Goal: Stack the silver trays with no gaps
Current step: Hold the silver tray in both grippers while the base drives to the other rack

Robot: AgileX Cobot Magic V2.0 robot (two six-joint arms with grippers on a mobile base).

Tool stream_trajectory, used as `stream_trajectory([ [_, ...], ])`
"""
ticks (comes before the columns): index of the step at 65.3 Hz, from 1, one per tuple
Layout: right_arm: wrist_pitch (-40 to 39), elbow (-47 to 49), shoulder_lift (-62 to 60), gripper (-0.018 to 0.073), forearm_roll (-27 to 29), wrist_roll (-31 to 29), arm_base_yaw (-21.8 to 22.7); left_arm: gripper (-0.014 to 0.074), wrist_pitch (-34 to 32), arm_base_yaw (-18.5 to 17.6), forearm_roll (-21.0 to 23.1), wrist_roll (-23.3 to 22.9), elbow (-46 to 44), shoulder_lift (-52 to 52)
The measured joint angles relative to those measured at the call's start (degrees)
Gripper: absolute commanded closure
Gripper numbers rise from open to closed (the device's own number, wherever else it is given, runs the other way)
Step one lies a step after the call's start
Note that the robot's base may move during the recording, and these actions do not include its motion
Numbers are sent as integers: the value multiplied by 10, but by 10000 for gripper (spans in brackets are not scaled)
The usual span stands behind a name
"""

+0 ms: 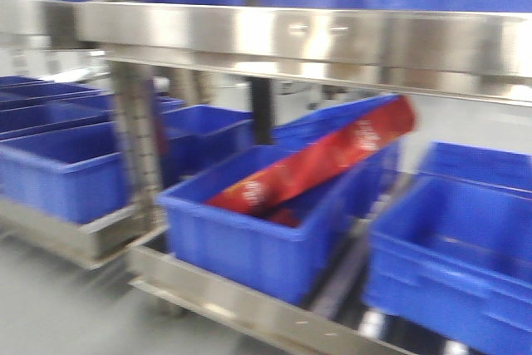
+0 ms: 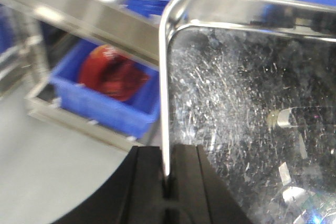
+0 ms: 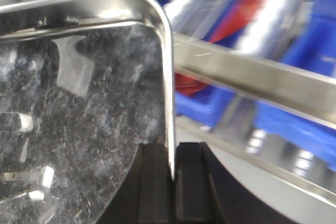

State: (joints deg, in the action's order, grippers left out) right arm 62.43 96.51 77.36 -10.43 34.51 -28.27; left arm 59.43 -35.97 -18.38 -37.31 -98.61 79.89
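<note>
Left gripper (image 2: 167, 190), right gripper (image 3: 172, 179) pinch silver tray (image 2: 252, 119) rims; blue bins (image 1: 249, 243), steel shelving (image 1: 291, 35).

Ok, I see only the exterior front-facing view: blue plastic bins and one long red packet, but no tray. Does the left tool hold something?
Observer: Yes. The left tool is shut on the thin rolled rim of a shiny scratched silver steel tray.
Operator: And the right tool?
Observer: The right tool is shut in the same way on the rim of a silver steel tray, just below a rounded corner.
Operator: Is it one tray between both tools?
Observer: I cannot tell. Each wrist view shows only one corner and the edge in its own tool.
</note>
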Motion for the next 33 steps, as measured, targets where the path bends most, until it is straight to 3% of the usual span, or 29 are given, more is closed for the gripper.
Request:
stream_trajectory([
  [33,0,0,0,637,0,0,0,613,-1,0,0,0,0,0],
])
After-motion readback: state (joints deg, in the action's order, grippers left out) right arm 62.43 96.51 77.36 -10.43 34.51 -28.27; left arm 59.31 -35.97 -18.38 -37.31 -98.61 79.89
